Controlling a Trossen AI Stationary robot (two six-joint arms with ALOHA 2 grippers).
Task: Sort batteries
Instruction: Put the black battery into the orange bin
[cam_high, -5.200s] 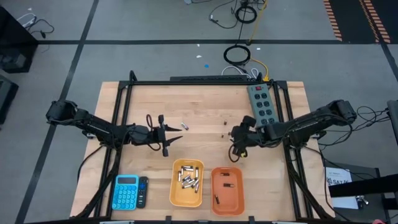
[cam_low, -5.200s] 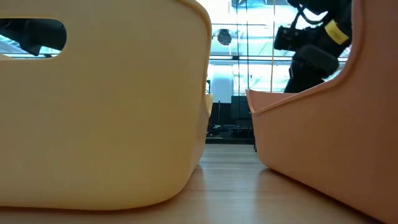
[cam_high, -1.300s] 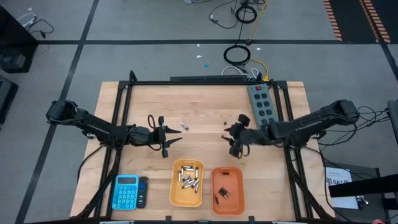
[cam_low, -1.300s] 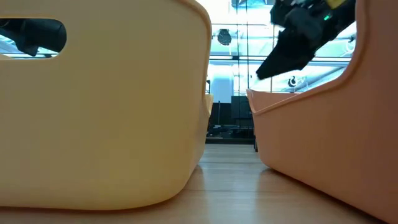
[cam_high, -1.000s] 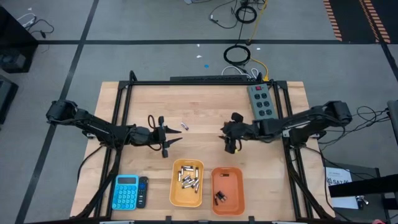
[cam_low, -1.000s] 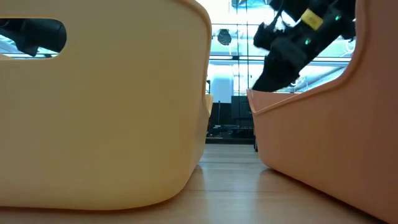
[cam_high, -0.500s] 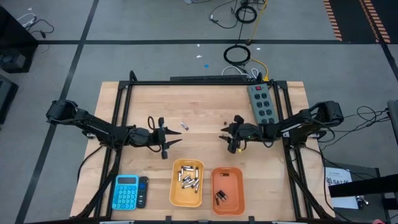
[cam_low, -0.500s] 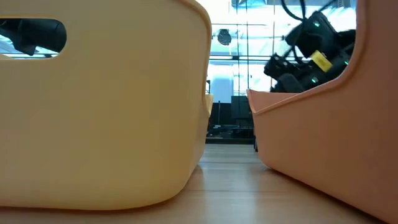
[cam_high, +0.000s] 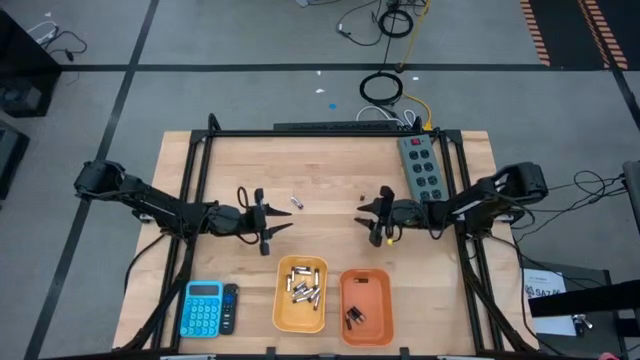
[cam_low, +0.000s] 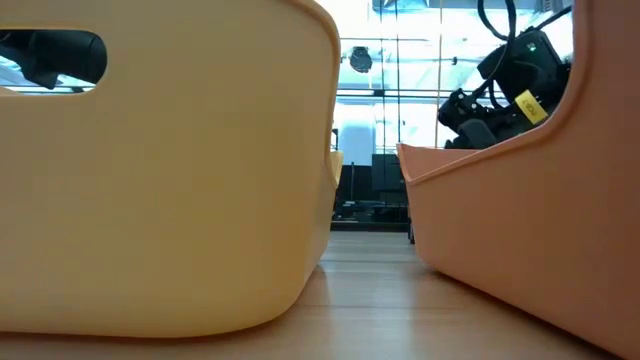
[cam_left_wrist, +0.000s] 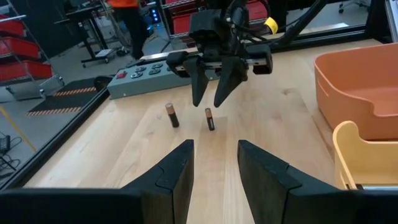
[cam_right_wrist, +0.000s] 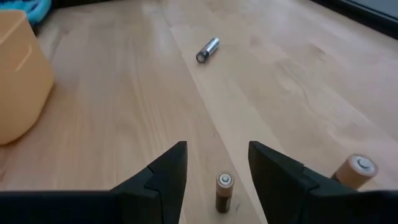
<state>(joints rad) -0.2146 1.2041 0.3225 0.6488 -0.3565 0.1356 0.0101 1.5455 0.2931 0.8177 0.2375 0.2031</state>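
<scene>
Two small brown batteries stand on their ends on the wooden table: one (cam_right_wrist: 224, 190) between the open fingers of my right gripper (cam_right_wrist: 216, 168), the other (cam_right_wrist: 354, 171) beside it. In the left wrist view my right gripper (cam_left_wrist: 208, 98) hangs just above the nearer battery (cam_left_wrist: 210, 118), its fingertips clear of it. A silvery battery (cam_high: 296, 202) lies farther left. My left gripper (cam_high: 268, 224) waits open, left of the table's middle, with nothing between its fingers (cam_left_wrist: 214, 168).
A yellow bin (cam_high: 300, 295) holds several light batteries, and an orange bin (cam_high: 366, 300) holds a few dark ones, both at the near edge. A blue calculator (cam_high: 203, 308) lies near left. A grey power strip (cam_high: 420, 165) lies far right. Both bins' walls (cam_low: 170, 170) fill the low view.
My right gripper has come down toward the table and tipped its fingers up, nearer level, ending just over the brown battery. Its fingers have stayed open. The orange bin has gained a dark battery, and those in it have shifted.
</scene>
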